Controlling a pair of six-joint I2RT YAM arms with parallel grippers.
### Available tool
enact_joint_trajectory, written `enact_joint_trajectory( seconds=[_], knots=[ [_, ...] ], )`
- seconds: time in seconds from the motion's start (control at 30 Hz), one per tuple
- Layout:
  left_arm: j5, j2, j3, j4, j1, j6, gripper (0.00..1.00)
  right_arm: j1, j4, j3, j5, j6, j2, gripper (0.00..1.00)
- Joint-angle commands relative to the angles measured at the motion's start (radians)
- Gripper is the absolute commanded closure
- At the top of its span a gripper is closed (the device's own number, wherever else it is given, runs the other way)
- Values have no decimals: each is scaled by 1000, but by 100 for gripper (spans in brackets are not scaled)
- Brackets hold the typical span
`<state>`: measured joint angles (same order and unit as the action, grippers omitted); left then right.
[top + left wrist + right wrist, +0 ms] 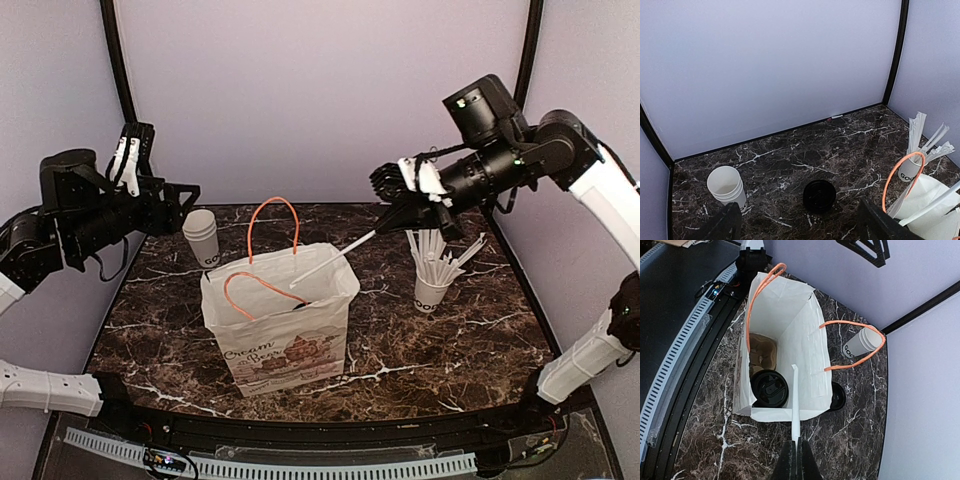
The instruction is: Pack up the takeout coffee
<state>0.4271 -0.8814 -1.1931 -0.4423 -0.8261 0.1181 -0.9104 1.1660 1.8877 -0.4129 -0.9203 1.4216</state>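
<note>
So the dark marble tabletop (480, 340) has a fair bit on it: a white paper bag (275, 330) with orange handles (272, 215) stands open in the middle of the overhead view, a stack of nested white cups (202, 237) sits just up and left of it, and a cup of straws (432, 290) is off to its right. There's also a small stack of black lids on the marble a little way behind the bag. The right claw (794, 452) is pinched together on one end of a long white straw (795, 405), whose free end reaches over the bag's rim and pokes into the opening. The left claw (188, 197) hangs at the upper left above the nested cups with its fingers spread apart and nothing between them. The takeout coffee (769, 388) is already down inside the bag, near the lower left of the opening in the right wrist view, next to what looks like a brown cardboard carrier (762, 352). Only its round black lid shows; the bag walls hide the cup body.
</note>
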Motion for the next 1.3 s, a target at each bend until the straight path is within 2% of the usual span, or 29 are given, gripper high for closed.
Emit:
enact_joint_trajectory(
  seconds=[0.0,0.03,0.07,0.1,0.13,0.17,0.2,0.27,0.3,0.4,0.6,0.73,1.0,1.07,1.1,1.27],
  knots=[
    [6,18,45,24,8,-11,18,-114,-161,29,116,63,135,100],
    [7,23,55,35,8,-10,18,-139,-173,71,130,81,189,100],
    [8,30,71,49,10,-9,18,-158,-166,128,146,94,269,94],
    [8,34,79,53,10,-9,18,-176,-151,198,156,108,310,83],
    [6,37,87,56,11,-8,17,-187,-110,297,162,117,375,67],
    [5,37,89,57,12,-8,17,-189,-36,403,148,111,437,46],
    [0,36,84,52,12,-8,16,-187,32,521,144,111,491,33],
    [-7,37,78,37,14,-7,16,-167,116,646,133,125,532,22],
    [-12,38,80,31,15,-6,16,-148,122,627,113,130,510,19],
    [-14,39,89,31,20,-15,14,-96,55,452,113,150,379,17],
    [31,-26,72,17,46,-45,12,49,64,349,162,172,257,15],
    [141,-99,22,-77,118,33,12,209,66,302,166,191,214,15],
    [-11,-134,23,-99,312,64,11,574,34,227,118,245,121,14],
    [-58,-132,32,-92,354,61,11,668,-7,188,132,293,85,7],
    [-73,-131,40,-82,376,58,11,710,-43,145,150,337,65,2],
    [-116,-126,61,-54,413,37,11,944,-164,-65,145,493,-29,1]
  ],
)
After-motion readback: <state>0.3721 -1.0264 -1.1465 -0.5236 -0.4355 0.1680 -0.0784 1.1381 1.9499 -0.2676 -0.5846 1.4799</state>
